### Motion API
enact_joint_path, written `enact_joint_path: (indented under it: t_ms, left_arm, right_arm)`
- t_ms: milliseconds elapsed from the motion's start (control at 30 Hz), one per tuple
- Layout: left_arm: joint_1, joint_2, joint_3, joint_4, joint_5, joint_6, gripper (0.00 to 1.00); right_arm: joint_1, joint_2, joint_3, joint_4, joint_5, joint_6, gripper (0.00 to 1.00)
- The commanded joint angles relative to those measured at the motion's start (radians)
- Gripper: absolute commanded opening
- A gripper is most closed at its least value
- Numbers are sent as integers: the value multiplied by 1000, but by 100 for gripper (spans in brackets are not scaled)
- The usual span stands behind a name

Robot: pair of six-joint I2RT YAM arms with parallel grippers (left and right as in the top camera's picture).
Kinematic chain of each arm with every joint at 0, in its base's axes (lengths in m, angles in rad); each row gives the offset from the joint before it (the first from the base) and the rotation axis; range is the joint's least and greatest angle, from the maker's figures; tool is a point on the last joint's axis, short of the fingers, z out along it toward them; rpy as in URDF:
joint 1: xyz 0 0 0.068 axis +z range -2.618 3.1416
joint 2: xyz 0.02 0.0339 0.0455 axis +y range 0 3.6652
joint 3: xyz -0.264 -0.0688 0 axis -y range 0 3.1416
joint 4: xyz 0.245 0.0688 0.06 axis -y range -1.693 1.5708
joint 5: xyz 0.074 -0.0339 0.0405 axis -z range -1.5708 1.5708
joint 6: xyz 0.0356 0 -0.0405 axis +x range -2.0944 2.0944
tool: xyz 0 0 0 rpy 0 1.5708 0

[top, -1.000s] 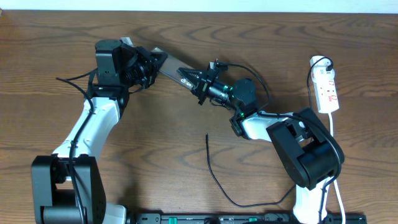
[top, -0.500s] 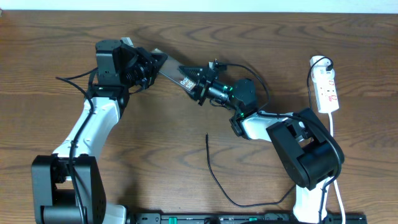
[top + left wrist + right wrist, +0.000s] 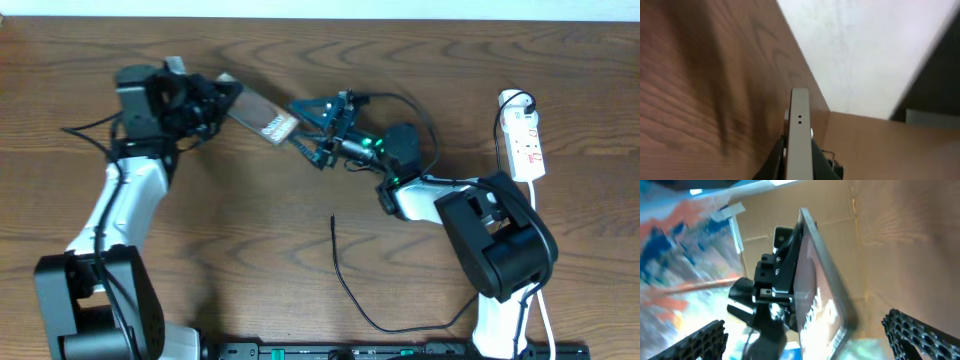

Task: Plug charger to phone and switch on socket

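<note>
The phone (image 3: 258, 113), a dark slab with white lettering, hangs above the table with my left gripper (image 3: 212, 98) shut on its left end. In the left wrist view its thin grey edge (image 3: 800, 127) stands clamped between my left gripper's (image 3: 799, 162) jaws. My right gripper (image 3: 310, 130) is open just right of the phone's free end, touching nothing. In the right wrist view the phone (image 3: 822, 297) sits between the wide-spread fingers (image 3: 920, 332) of my right gripper (image 3: 807, 330). The charger (image 3: 345, 280), a thin black cable, lies on the table with its plug tip (image 3: 333, 217) free. The socket (image 3: 525, 140) lies far right.
The socket's white cord (image 3: 538, 215) runs down the right side past my right arm's base (image 3: 495, 250). A black rail (image 3: 400, 350) lines the table's front edge. The left arm (image 3: 120, 210) stretches along the left side.
My right gripper opened and let go of the phone's end. The left arm swung left, carrying the phone away from the right gripper. The charger has not moved.
</note>
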Motion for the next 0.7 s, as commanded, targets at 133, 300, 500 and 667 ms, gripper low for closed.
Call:
enact_joint_path:
  t_ms: [133,300,500,667]
  left_arm:
    - [153,3,16,39,657,373,7]
    - [176,4,16,20,743,471,7]
    - [176,5,16,20,743,524,7]
    - [176,6,16,20,716,527,7]
  right_arm:
    - [-76,-6,13,-95,-171,-392,99]
    - [-78,-6,14,-119,-196,-505,99]
    - [-80,-12,49,-349,-215,-634,99]
    - [-68,-40,192,-761,-243,-847,99]
